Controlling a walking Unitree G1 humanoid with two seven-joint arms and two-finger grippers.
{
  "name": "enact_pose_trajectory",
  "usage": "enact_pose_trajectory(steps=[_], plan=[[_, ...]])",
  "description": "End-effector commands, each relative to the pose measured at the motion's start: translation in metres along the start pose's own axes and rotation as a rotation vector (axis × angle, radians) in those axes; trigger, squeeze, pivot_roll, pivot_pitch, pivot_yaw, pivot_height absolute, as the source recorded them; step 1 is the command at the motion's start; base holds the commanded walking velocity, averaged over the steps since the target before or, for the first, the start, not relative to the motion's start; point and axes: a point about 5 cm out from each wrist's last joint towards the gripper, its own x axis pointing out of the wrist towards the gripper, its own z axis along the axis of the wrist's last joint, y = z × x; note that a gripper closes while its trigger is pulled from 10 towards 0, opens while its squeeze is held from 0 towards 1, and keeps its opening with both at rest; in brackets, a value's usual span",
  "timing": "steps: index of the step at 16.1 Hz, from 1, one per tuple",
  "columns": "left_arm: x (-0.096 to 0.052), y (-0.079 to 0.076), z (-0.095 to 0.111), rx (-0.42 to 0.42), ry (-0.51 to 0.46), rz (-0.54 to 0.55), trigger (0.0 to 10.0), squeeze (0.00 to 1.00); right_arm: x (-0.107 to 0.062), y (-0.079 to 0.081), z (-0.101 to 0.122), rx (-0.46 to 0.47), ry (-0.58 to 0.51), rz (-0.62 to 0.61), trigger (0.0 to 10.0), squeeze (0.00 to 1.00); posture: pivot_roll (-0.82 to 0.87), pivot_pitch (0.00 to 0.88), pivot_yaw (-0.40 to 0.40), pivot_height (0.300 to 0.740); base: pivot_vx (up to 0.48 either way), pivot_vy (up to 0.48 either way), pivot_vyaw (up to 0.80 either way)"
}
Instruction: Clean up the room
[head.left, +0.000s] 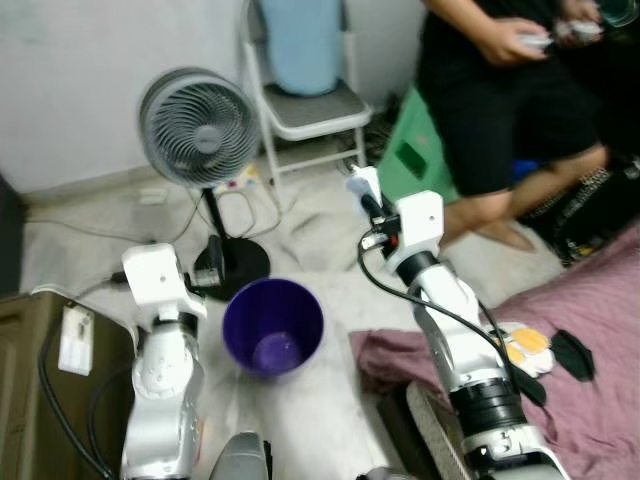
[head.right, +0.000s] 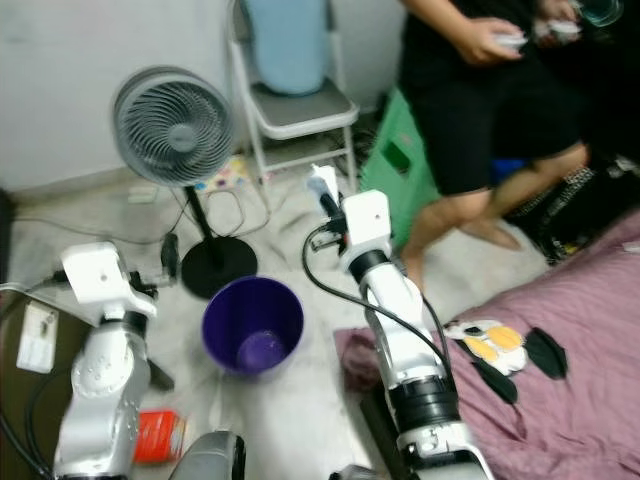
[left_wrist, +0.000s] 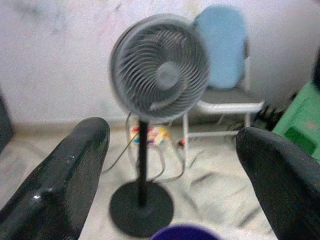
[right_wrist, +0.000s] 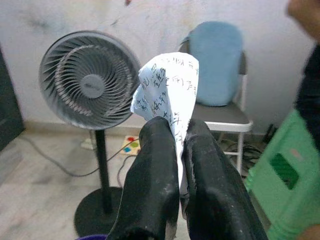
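We count one purple bin (head.left: 272, 326), one pedestal fan (head.left: 199, 126), one folding chair (head.left: 305, 95) with a light blue cushion (head.left: 301, 42), one green crate (head.left: 415, 150) and one person (head.left: 500, 90) at the far right of the room.

The bin stands upright on the floor (head.left: 310, 235), mouth up, between the robot's two arms and just in front of the fan's round black base (head.left: 232, 262). An orange and white packet (head.right: 158, 436) lies on the floor by the left arm.

The right gripper (right_wrist: 179, 145) is raised above and beyond the bin's right side, near the green crate. Its fingers are pressed close together on one slip of white paper (right_wrist: 169, 90). The paper stands up out of the fingertips, its long axis running on in line with the fingers and pointing up and away from the robot. It carries rows of dark handwritten characters; we cannot read them.

The left gripper (left_wrist: 172, 150) is held just left of the bin, aimed at the fan, with its fingers (left_wrist: 65, 175) spread wide and nothing between them.

On the purple bedspread (head.left: 590, 330) at the right are printed white, yellow and dark shapes; we cannot tell what they are. The person's hands hold a white device (head.left: 535, 40). We find no legible brand or label.
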Motion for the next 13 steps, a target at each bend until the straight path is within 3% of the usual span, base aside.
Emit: enact_pose_trajectory(steps=[1,6,11,13], plan=[[-0.0012,0.0028,0.0001,0.014,-0.004,0.0,10.0,0.0,0.0007,0.0073,0.0003,0.006,-0.003,0.02,10.0,0.0,0.02,0.097,-0.053,0.74,0.0,0.0,0.8],[0.0014,-0.0025,0.0011,0.02,-0.003,-0.072,10.0,0.0,-0.0032,0.015,-0.007,0.0,0.024,0.017,10.0,0.0,0.01,0.094,-0.043,0.74,0.0,0.0,0.53],[0.0044,0.0,0.0032,0.03,-0.014,-0.093,10.0,0.0,-0.0033,0.0072,-0.0092,0.026,0.032,-0.036,10.0,0.0,0.0,0.09,-0.034,0.74,0.0,0.0,0.0],[0.0029,-0.0037,0.0034,0.025,-0.02,-0.114,10.0,0.0,-0.0031,0.0096,-0.0085,-0.01,0.032,-0.03,10.0,0.0,0.01,0.092,-0.035,0.74,0.0,0.0,0.4]])
